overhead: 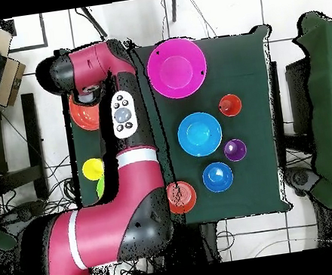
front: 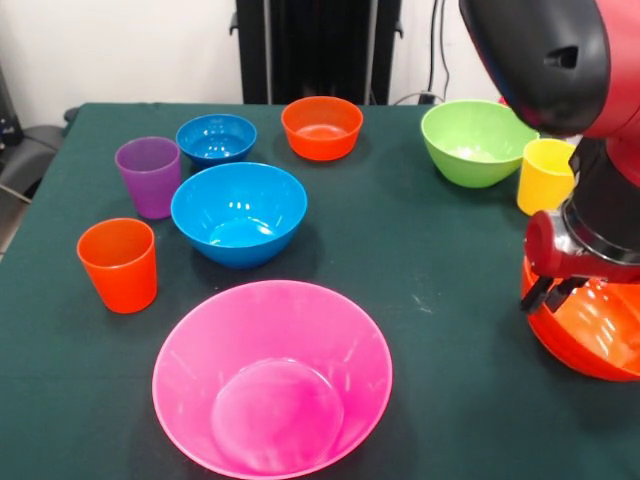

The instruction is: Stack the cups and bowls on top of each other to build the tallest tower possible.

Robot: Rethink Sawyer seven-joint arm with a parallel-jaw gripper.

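Nothing is being stacked yet: cups and bowls are lying apart across the desk (front: 420, 300). The gripper (front: 560, 290) is at the large orange bowl (front: 590, 335); whether its fingers are parted cannot be told.

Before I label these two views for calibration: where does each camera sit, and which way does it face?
Front view: across the table, facing the robot; arm at right, over the large orange bowl.
Overhead view: above, looking straight down; arm reaches up the left.
Shared: pink bowl, medium blue bowl, yellow cup.
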